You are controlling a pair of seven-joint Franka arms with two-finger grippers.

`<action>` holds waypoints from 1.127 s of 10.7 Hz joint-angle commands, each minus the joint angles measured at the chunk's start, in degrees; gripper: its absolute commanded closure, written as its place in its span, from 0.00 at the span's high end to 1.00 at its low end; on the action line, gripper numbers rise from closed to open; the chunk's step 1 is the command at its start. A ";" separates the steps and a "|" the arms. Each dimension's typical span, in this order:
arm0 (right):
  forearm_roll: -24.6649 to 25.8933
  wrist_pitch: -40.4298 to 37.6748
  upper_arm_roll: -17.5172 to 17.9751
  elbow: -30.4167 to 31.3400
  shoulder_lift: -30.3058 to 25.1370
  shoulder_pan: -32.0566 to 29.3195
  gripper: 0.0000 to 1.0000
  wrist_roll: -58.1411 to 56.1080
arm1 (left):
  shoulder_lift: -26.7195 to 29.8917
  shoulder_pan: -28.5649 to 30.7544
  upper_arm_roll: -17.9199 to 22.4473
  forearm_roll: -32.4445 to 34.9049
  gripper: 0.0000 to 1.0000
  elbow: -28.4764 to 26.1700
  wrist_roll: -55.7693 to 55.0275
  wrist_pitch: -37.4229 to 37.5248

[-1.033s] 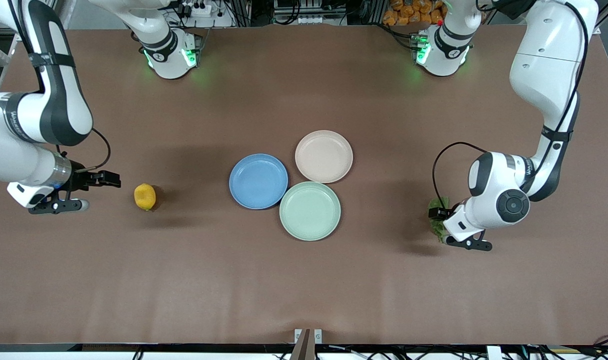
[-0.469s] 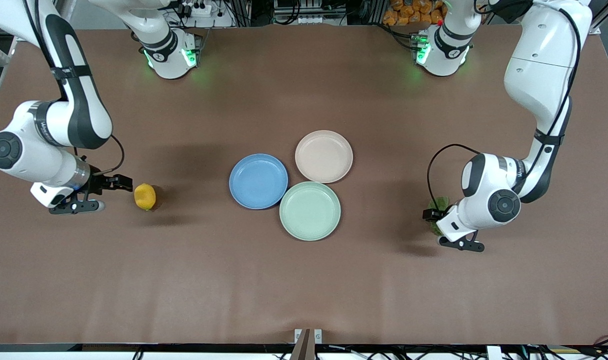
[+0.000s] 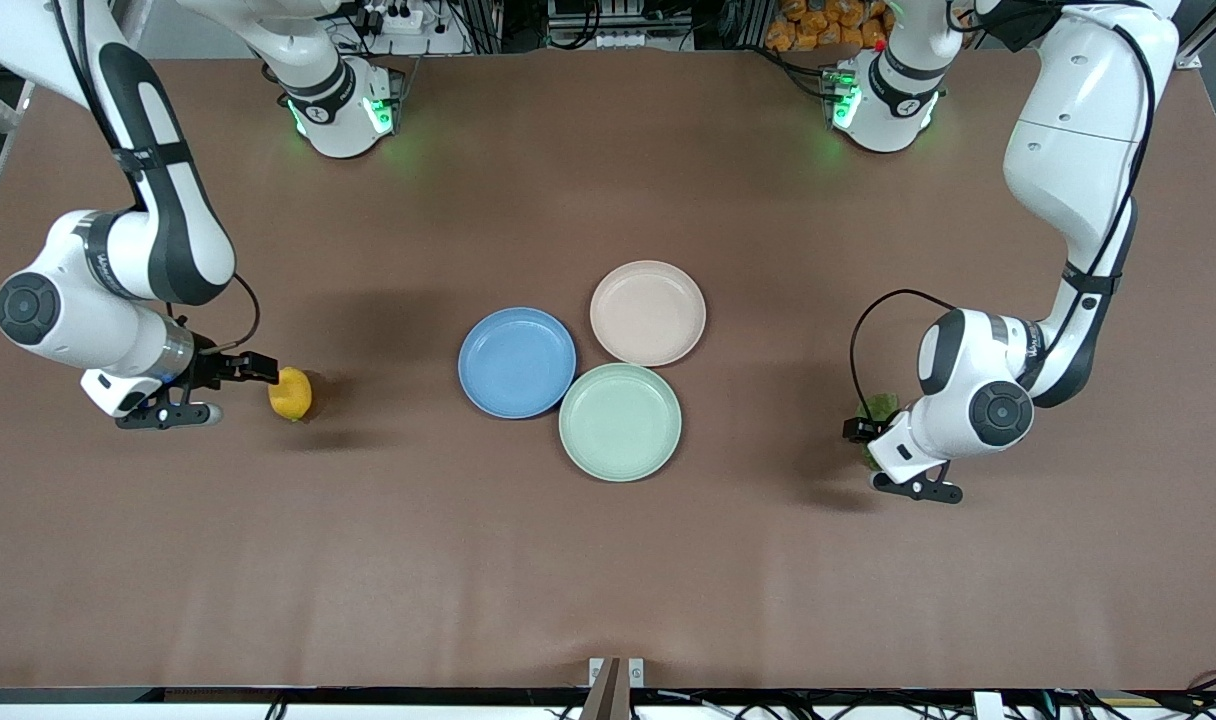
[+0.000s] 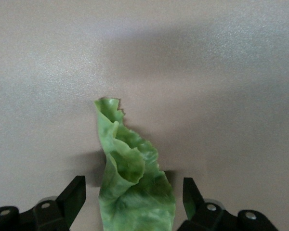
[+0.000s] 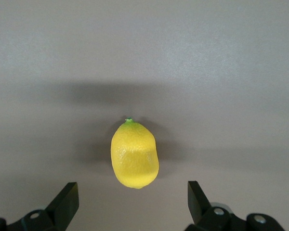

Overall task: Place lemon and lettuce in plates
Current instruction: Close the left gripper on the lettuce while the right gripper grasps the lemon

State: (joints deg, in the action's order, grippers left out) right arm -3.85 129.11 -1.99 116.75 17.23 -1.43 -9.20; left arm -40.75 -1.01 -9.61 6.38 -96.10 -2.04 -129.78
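The lemon lies on the brown table toward the right arm's end. My right gripper is still well above the table near it and open. In the right wrist view the lemon sits just ahead of the gap of that gripper, untouched. The lettuce lies toward the left arm's end, mostly hidden by the left hand. My left gripper is open around it. In the left wrist view the leaf stands between the spread fingers of that gripper without touching them. The blue plate and the beige-pink plate sit mid-table, both bare.
A mint-green plate touches the other two plates and lies nearer to the front camera. The arms' bases stand along the table's back edge. Open brown table lies between each gripper and the plates.
My right gripper has come down toward the lemon. My left gripper has shifted slightly toward the plates over the lettuce. Lemon, lettuce and plates have not moved.
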 commanded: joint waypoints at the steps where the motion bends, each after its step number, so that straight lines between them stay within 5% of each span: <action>1: -1.16 5.61 -0.03 3.21 0.87 0.64 1.00 0.59 | -0.21 -0.22 -0.06 0.30 0.18 0.39 -1.47 -0.47; 2: -1.16 6.59 -0.03 3.31 1.92 0.64 1.00 0.59 | -0.21 -0.39 -0.06 0.73 0.04 0.30 -2.35 -0.47; 3: -1.16 7.38 -0.03 3.31 2.63 0.73 1.00 0.59 | -0.21 -0.66 -0.06 0.82 0.00 0.30 -2.36 -0.47; 12: -1.16 13.10 -0.03 4.63 6.41 0.73 1.00 0.59 | 4.00 -1.62 -0.94 0.91 0.00 0.39 -5.42 0.31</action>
State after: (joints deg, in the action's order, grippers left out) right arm -4.09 141.17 -1.97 120.99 23.49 -1.01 -9.19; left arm -39.69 -1.69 -10.27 6.38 -94.76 -4.70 -129.95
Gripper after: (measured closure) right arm 0.000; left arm 0.965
